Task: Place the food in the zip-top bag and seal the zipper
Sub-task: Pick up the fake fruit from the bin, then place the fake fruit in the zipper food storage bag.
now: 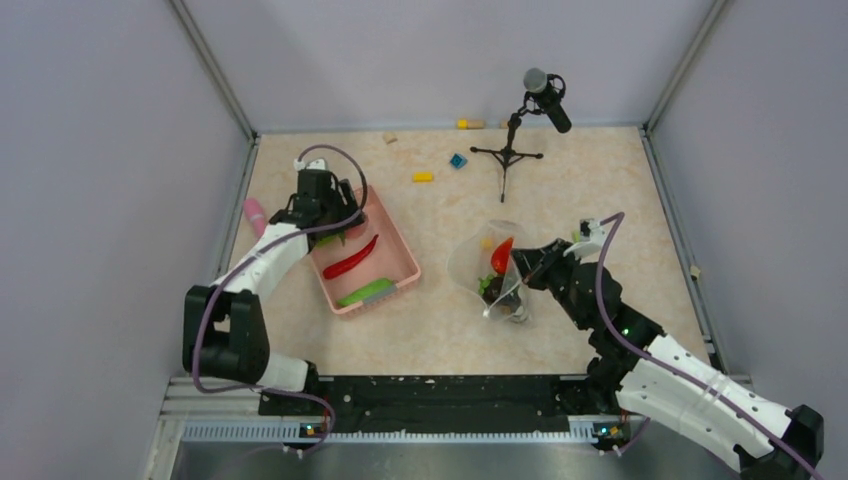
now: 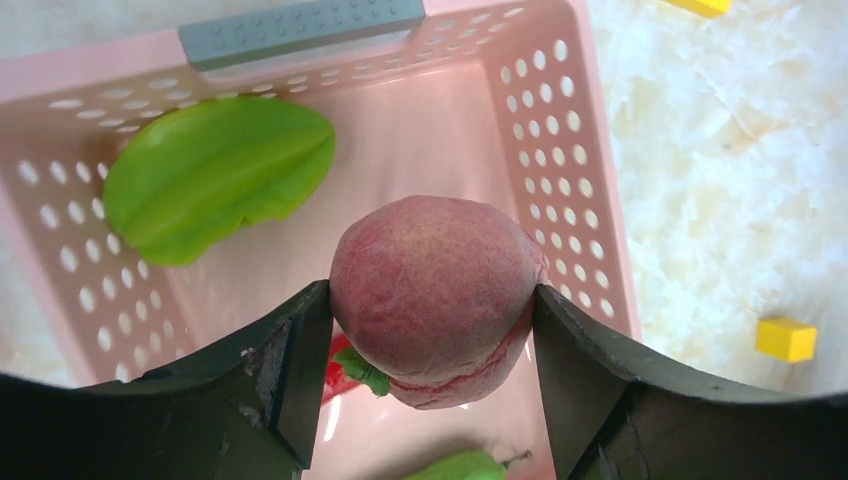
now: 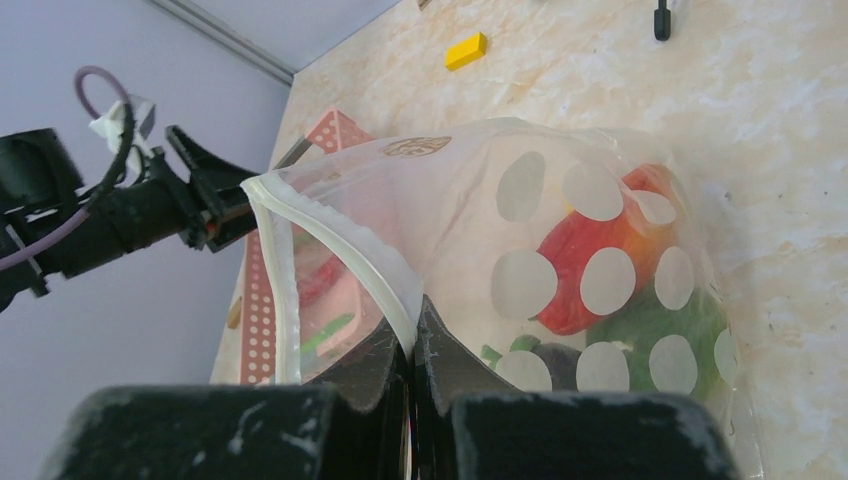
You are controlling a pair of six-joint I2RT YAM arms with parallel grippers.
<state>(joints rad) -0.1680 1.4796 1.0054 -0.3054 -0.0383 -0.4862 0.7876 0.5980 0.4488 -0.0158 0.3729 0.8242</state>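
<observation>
While my right gripper [image 3: 412,350] is clenched on the zipper [image 3: 340,250], pinching one lip of the zip-top bag [image 3: 600,200] and tenting it up off the table [image 1: 440,340], the mouth gapes toward the pink basket [image 2: 590,150]. I judge that this lets the next piece go in without a second hand parting it. The bag sits right of the table's middle, toward the near edge, with red, orange and green pieces inside. My left gripper [image 2: 432,305] is over the basket by the table's left edge, grasping a peach [image 2: 430,260] across its widest part, a finger on either side, so the round skin cannot slip out.

The basket also holds a flat green piece [image 2: 215,175] near one end wall, a red chili [image 1: 350,260] and a long green cucumber [image 1: 365,292]. From my left wrist the chili is nearly all hidden beneath the peach, and the cucumber is cut off at the bottom edge. From above, my own fingers cover the peach, so I can't tell whether it hangs clear of the basket floor. White dots mask much of the bag's load, and I cannot name the dark things at its bottom.
</observation>
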